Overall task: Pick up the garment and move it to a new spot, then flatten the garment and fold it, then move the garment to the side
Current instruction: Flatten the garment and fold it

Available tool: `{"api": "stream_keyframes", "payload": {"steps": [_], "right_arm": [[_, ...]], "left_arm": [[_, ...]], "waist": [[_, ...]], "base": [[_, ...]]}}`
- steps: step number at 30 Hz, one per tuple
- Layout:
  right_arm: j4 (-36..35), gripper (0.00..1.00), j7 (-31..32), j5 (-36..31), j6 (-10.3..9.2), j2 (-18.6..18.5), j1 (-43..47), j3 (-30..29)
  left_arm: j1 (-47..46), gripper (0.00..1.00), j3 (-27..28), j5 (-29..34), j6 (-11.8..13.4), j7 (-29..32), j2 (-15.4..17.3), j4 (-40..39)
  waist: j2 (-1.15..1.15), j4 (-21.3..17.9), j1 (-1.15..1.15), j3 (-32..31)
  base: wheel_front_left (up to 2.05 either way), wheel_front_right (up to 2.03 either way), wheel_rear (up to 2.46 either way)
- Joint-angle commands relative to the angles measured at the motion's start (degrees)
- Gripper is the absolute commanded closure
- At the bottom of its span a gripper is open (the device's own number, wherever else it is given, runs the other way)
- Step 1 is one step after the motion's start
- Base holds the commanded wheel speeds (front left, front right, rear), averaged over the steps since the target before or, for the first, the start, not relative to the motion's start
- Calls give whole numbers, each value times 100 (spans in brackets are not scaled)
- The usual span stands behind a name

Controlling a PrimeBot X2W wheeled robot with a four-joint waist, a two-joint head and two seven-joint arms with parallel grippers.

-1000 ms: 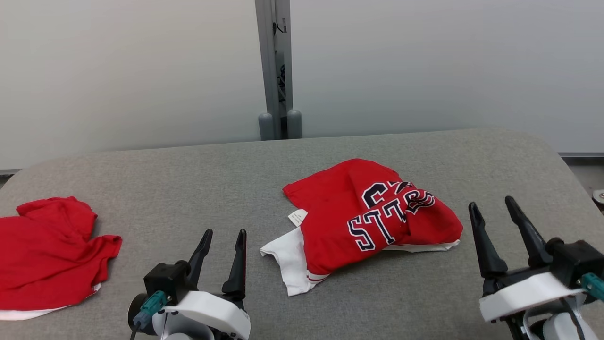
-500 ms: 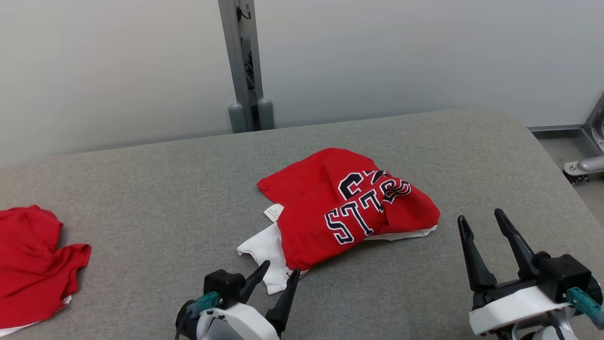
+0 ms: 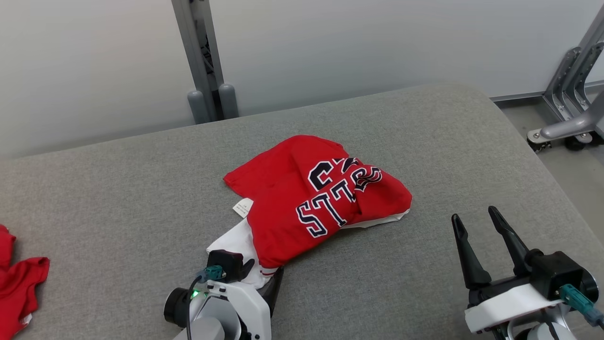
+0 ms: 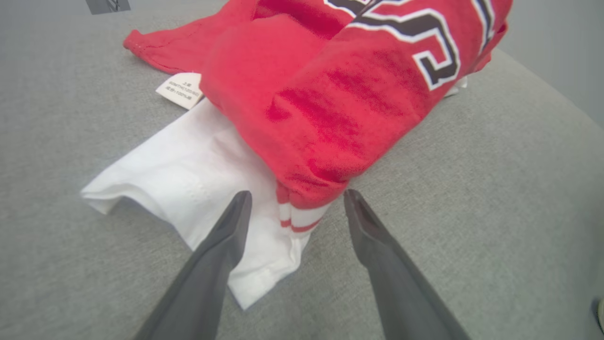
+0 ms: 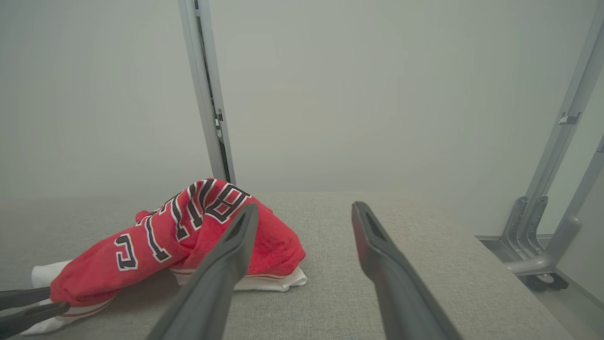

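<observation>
Garment (image 3: 278, 198) lettering half-folded away; hem between spread left gripper (image 4: 297, 192) fingers.

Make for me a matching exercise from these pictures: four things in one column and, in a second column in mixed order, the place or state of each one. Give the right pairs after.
Things
1. left gripper
2. right gripper
3. care label
4. second red garment

Place or state
a. at the left edge of the head view, away from both grippers
b. open, one finger on each side of the striped cuff
c. open above the bare grey surface, right of the lettered garment
d. white, lying at the edge of the lettered garment's red cloth

Pairs: 1-b, 2-c, 3-d, 4-a
</observation>
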Motion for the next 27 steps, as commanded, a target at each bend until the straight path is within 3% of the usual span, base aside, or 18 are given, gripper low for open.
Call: {"api": "stream_keyframes", "payload": {"steps": [1, 3, 4, 5, 9, 15, 20, 23, 24, 27], "right_arm": [[0, 0, -13, -8, 1, -10, -61, -42], [-6, 0, -14, -19, 1, 2, -44, -59], [-9, 0, -14, -28, 1, 5, -36, -72], [-8, 0, -14, -43, 1, 19, -19, -90], [-4, 0, -14, -85, 1, 43, -4, -166], [26, 0, -14, -105, 1, 114, 10, -234], [19, 0, -14, -128, 1, 190, 22, -279], [23, 0, -14, -129, 1, 212, 15, -311], [21, 0, -14, -131, 1, 234, 9, -347], [20, 0, -14, -149, 1, 295, 8, -412]], "left_arm": [[-107, 0, -57, -125, -19, 49, 10, 30], [-110, 0, -217, -328, -132, 241, 15, 102], [-128, 87, -288, -404, -171, 292, 16, 116], [-202, 100, -373, -540, -193, 293, 24, 161], [-369, 100, -464, -643, -55, -38, 19, 306], [-721, 100, -140, -447, 568, -492, 79, 516], [-761, 100, 805, 318, 1273, -508, 483, -713], [-596, 100, 1229, 697, 1464, -509, 605, -1322], [-440, 100, 1654, 1045, 1584, -507, 684, -1896], [-177, 100, 2285, 1547, 1574, -507, 669, -2638]], "waist": [[0, -38, 0, 34], [0, -54, 0, 50], [0, -52, 0, 55], [0, -32, 0, 62], [0, 88, 0, 52], [0, 316, 0, -66], [0, 488, 0, -215], [0, 516, 0, -283], [0, 524, 0, -347], [0, 506, 0, -437]], "base": [[0, 0, 0], [0, 0, 0], [0, 0, 0], [0, 0, 0], [0, 0, 0], [0, 0, 0], [0, 0, 0], [0, 0, 0], [0, 0, 0], [0, 0, 0]]}}
